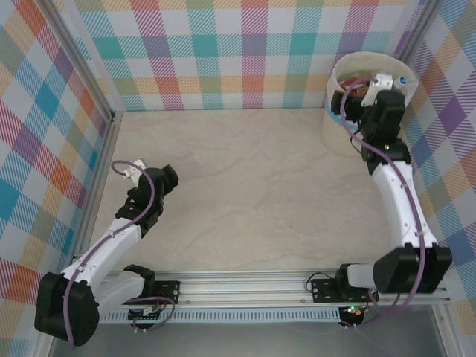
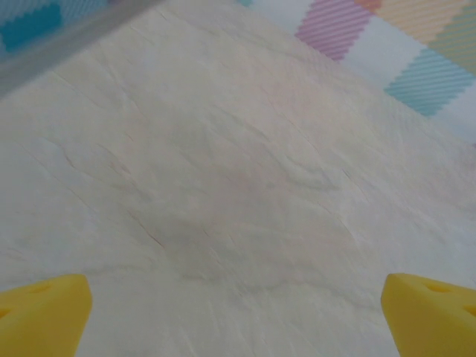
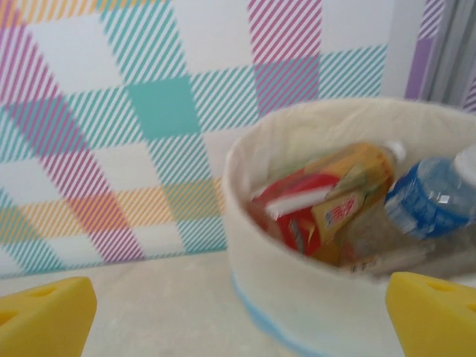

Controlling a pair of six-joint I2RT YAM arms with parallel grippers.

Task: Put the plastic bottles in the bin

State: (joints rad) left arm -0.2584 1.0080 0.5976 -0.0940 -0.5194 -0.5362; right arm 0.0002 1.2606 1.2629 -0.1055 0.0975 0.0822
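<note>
From above, the bin point(image 1: 349, 74) stands in the far right corner of the table point(image 1: 245, 193), close to the checked wall point(image 1: 223, 52). The right arm reaches from its near-right base to the far side. The right gripper point(image 1: 378, 88) hangs over the bin's near right rim, partly covering the opening. A speck of red shows inside the bin, too small to name. The left arm lies low on the near left. The left gripper point(image 1: 163, 181) is above bare table, well apart from the bin. From this height I cannot tell how either gripper's jaws stand.

On the left wrist, the left gripper point(image 2: 238, 320) is spread wide, with nothing between its jaws. Its yellow fingers point(image 2: 41, 312) sit at the two bottom corners. Veined table point(image 2: 238, 171) lies below and ahead, and a strip of wall point(image 2: 416, 52) shows at the far right.

On the right wrist, the right gripper point(image 3: 238, 327) is likewise spread wide and holds nothing. Its yellow fingers point(image 3: 44, 316) are at the bottom corners. Just ahead is the bin point(image 3: 245, 245), cream-lined, with a pale blue band low on its side. The bottles point(image 3: 327, 201) lie inside it. One has an orange and red label, with a blue-tinted one to its right, touching or nearly so. The picture is a little blurred, so any others beneath them are hard to count. The wall point(image 3: 149, 111) stands behind.
</note>
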